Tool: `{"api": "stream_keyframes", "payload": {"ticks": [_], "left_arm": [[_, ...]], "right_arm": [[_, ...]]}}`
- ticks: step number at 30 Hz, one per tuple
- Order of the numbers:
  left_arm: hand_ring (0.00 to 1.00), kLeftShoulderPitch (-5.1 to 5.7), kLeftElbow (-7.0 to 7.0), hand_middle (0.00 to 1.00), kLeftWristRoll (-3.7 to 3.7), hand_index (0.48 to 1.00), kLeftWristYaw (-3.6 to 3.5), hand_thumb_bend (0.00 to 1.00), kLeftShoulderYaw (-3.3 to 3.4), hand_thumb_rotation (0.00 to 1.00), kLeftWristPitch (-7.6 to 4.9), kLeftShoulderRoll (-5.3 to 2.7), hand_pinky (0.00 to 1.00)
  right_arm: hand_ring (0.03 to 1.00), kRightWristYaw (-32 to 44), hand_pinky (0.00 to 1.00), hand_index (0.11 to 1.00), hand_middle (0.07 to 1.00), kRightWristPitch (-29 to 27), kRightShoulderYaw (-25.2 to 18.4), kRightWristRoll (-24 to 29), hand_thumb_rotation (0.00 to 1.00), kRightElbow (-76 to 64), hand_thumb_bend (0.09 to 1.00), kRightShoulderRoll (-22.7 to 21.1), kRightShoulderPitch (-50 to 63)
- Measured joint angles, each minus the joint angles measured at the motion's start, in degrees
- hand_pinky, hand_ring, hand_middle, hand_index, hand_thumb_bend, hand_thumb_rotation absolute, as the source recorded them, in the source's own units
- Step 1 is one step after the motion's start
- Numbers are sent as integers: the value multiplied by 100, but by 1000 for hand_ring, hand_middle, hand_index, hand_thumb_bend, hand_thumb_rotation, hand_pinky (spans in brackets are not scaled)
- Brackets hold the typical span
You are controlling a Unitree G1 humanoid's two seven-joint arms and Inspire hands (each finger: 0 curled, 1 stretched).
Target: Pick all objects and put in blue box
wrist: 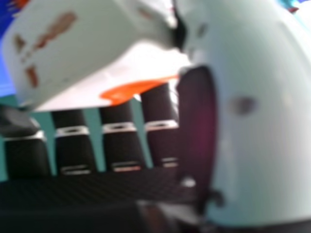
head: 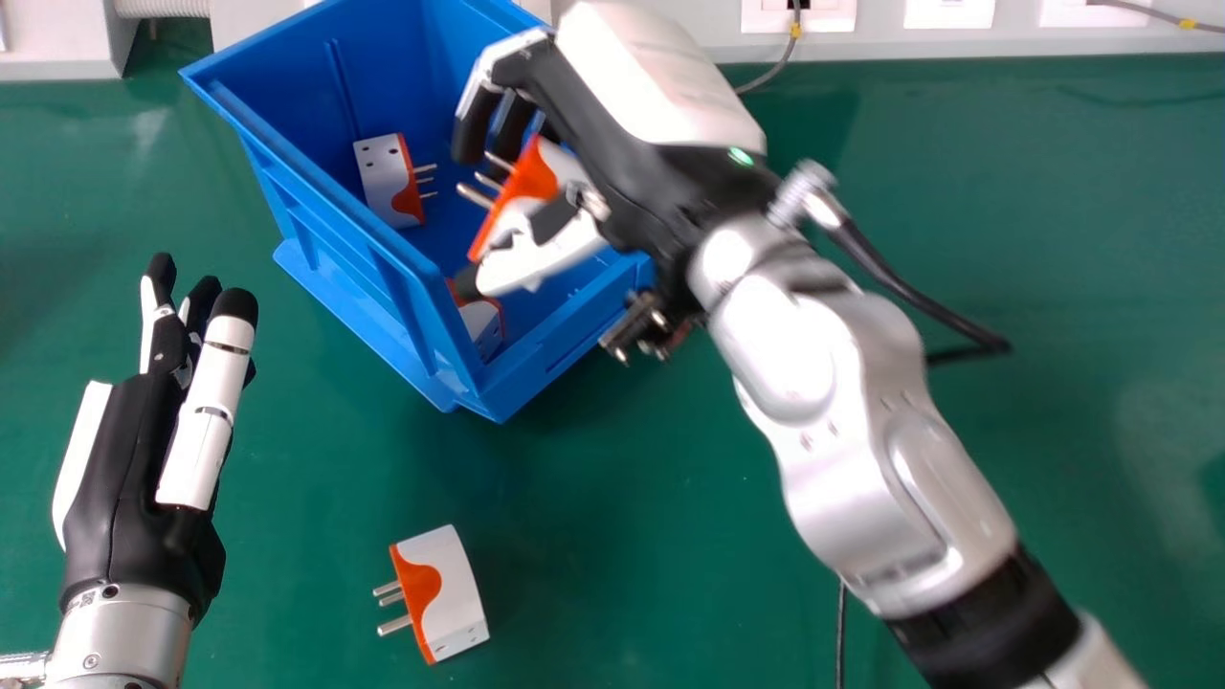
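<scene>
Held plug adapter (head: 536,180): inside the blue box's (head: 349,225) outline as seen from above, near the tabletop's (head: 1005,172) far edge, left of centre; prongs point toward the box's left wall.
Right robot hand (head: 660,182): grasps that adapter between thumb and fingers.
Likely slip: the smooth casing could pivot if the thumb lifts unevenly, tipping the adapter as it falls.
Box's near corner: another adapter (head: 483,325) lies there; a release too close to it could leave the new one propped on top, prongs caught.
Box rim: withdrawing low could make the thumb or wrist knock the wall and shift the box.
Wrist cable (head: 890,282): its loop hangs out to the right and might drag as the arm swings back.
White-and-orange adapter (head: 445,593): lies toward the tabletop's near edge; a careless reach could push it nearer the brink.
Left robot hand (head: 144,469): relaxed, by the tabletop's left side.
</scene>
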Motion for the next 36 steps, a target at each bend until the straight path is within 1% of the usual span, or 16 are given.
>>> {"api": "stream_keyframes", "payload": {"ticks": [4,12,13,15,17,20,21,25,27,28,30,31,32,34,35,36], "left_arm": [[1000,33,-19,1000,2,1000,0,406,-16,817,-15,-14,964],[1000,114,-32,1000,6,1000,-2,412,-43,817,-47,-30,964],[1000,120,-31,1000,7,1000,0,414,-43,817,-48,-30,964],[1000,133,-33,1000,9,1000,6,416,-43,817,-48,-33,963],[1000,143,-49,1000,9,1000,10,416,-49,817,-48,-44,963],[1000,190,-96,1000,9,1000,23,417,-53,818,-48,-59,961],[1000,199,-105,1000,9,1000,26,418,-54,818,-48,-60,960],[1000,224,-110,1000,4,1000,29,420,-51,818,-48,-61,957],[1000,232,-111,1000,0,1000,29,420,-51,818,-47,-61,957],[1000,233,-113,1000,-1,1000,29,422,-51,818,-47,-61,956],[1000,233,-119,1000,-1,1000,32,422,-52,818,-47,-62,956],[1000,234,-122,1000,-1,1000,34,423,-52,818,-46,-62,957],[1000,235,-129,1000,-1,1000,35,423,-53,818,-46,-63,957],[1000,243,-150,1000,-1,1000,43,424,-52,818,-46,-63,958],[1000,246,-157,1000,-1,1000,46,423,-52,818,-46,-63,958],[1000,247,-161,1000,-1,1000,48,423,-53,818,-46,-63,958]], "right_arm": [[180,-348,118,497,449,-299,36,56,0,1305,514,146,-878],[189,-944,132,500,442,-864,223,166,0,3400,515,283,-2051],[224,-1000,155,509,442,-906,254,165,0,3551,513,283,-2153],[248,-1142,160,514,441,-1029,318,161,0,3813,511,285,-2325],[248,-1284,160,514,441,-1133,397,147,0,4101,511,308,-2504],[266,-1463,152,515,439,-1283,525,124,0,4566,510,363,-2785],[295,-1519,136,510,450,-1338,546,123,0,4708,511,380,-2863],[339,-1747,105,503,468,-1540,651,120,0,5329,512,437,-3139],[339,-1853,105,503,468,-1625,708,112,0,5634,512,459,-3244],[288,-1889,93,501,469,-1638,728,108,0,5740,514,469,-3279],[288,-1978,93,501,469,-1682,762,83,0,5961,514,500,-3345],[245,-2016,82,497,469,-1695,794,52,0,6073,516,517,-3384],[245,-2058,82,497,469,-1703,826,32,0,6163,516,527,-3412],[231,-2139,102,493,469,-1710,922,-41,0,6313,518,533,-3445],[290,-2167,194,481,481,-1708,967,-67,0,6369,518,533,-3447],[290,-2199,194,481,481,-1704,1003,-80,0,6431,518,536,-3448]]}}
